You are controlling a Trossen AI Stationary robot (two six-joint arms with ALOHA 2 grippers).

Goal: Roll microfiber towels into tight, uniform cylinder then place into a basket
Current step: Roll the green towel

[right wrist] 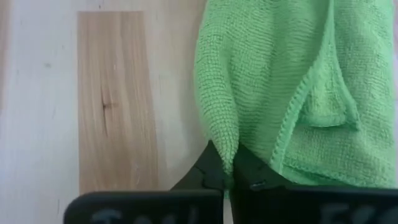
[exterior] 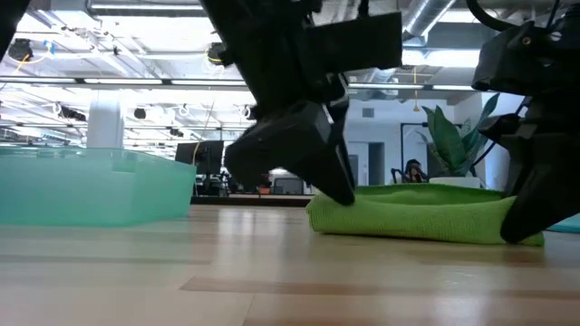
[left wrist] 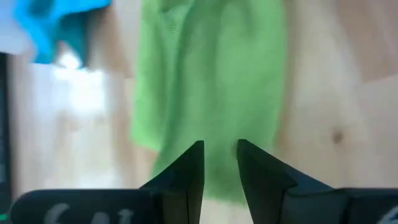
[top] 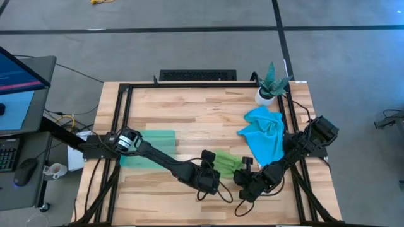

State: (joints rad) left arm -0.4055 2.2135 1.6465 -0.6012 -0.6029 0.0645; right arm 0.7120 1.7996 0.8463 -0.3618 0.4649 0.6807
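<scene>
Right gripper (right wrist: 227, 180) had clamped a corner of the lime green towel (top: 228, 160) at the table's front; left gripper (left wrist: 221, 163) moved just above the same towel, fingers slightly apart. Neither cloth looked rolled: the blue towel (top: 265, 132) lay crumpled near the plant (top: 271, 82), the basket (top: 151, 148) sat well left. Bare wood lay open between.

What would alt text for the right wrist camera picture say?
The right gripper has its two dark fingers shut on a pinched edge of the lime green towel, which lies folded on the pale wooden table.
</scene>
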